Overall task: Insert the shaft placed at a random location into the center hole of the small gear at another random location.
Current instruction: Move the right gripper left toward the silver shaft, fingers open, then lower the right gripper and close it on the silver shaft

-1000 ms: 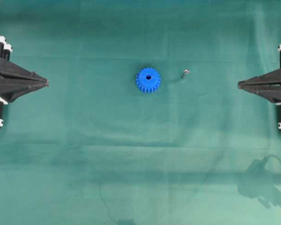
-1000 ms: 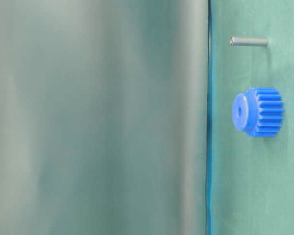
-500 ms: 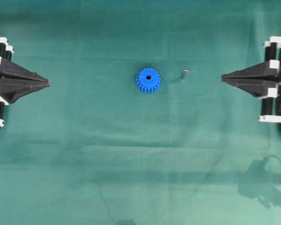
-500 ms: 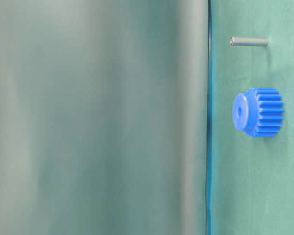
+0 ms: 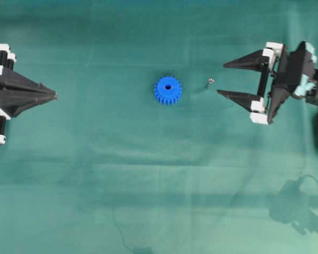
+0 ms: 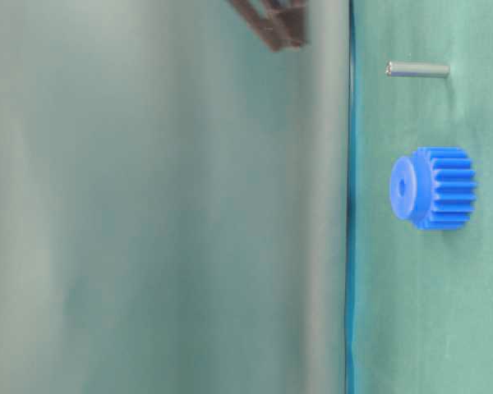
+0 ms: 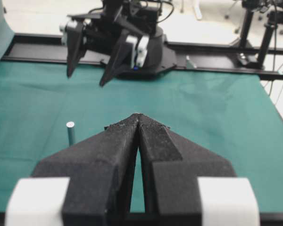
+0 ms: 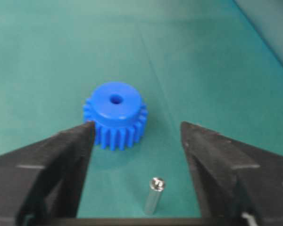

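Note:
The small gear [image 5: 168, 90], bright blue, lies flat on the green cloth with its center hole [image 8: 116, 99] facing up and nothing in it. The shaft [image 5: 210, 82], a short silvery pin, stands upright on the cloth to the gear's right. My right gripper [image 5: 221, 79] is open, its tips just right of the shaft and apart from it. In the right wrist view the shaft [image 8: 154, 195] stands between the spread fingers, with the gear [image 8: 115, 115] beyond. My left gripper [image 5: 54, 94] is shut and empty at the far left. Its fingers [image 7: 138, 115] hide the gear in the left wrist view.
Green cloth covers the whole table. Black frame rails [image 7: 273, 74] run along the table's far edge behind the right arm's base. In the table-level view a blurred grey-green surface [image 6: 148, 205] fills the left part.
My right gripper has travelled left toward the shaft and gone from shut to wide open. The left gripper, gear and shaft have not moved.

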Tool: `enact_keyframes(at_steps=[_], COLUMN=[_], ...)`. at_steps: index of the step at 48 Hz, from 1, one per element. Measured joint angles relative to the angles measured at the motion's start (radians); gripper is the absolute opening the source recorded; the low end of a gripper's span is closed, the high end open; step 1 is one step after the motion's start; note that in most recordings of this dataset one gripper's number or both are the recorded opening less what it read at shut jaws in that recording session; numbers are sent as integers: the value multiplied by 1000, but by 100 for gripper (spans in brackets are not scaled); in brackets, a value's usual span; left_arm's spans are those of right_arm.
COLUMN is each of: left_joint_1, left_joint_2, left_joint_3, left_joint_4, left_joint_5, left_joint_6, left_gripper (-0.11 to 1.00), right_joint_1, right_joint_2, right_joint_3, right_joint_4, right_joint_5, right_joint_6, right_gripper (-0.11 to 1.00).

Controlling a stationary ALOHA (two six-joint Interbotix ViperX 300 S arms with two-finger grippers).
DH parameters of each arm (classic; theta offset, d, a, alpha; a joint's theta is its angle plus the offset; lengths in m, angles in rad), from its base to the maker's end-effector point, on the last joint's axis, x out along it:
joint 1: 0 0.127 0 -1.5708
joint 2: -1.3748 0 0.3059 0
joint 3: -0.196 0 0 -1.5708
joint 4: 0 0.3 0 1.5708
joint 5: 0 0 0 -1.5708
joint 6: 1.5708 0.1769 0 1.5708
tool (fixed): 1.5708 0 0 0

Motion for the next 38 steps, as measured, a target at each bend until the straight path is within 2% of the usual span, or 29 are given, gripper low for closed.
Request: enact_keyframes(at_steps=[15, 31, 38], left_joint_1=[0, 2, 2], left_joint_2=[-2, -2, -2], left_joint_3=[5, 8, 11], left_joint_4=[-2, 0, -2], left_joint_5=[0, 0, 0], left_joint_6=[2, 0, 2], left_gripper=[0, 0, 0], right_joint_1=[-21, -25, -26], right_joint_2=[210, 321, 347], right_joint_3=[-9, -52, -67], right_joint_4=[64, 74, 74], right_joint_5=[-112, -121, -121], right_joint_6=[0, -2, 0], right_gripper=[66, 65, 60])
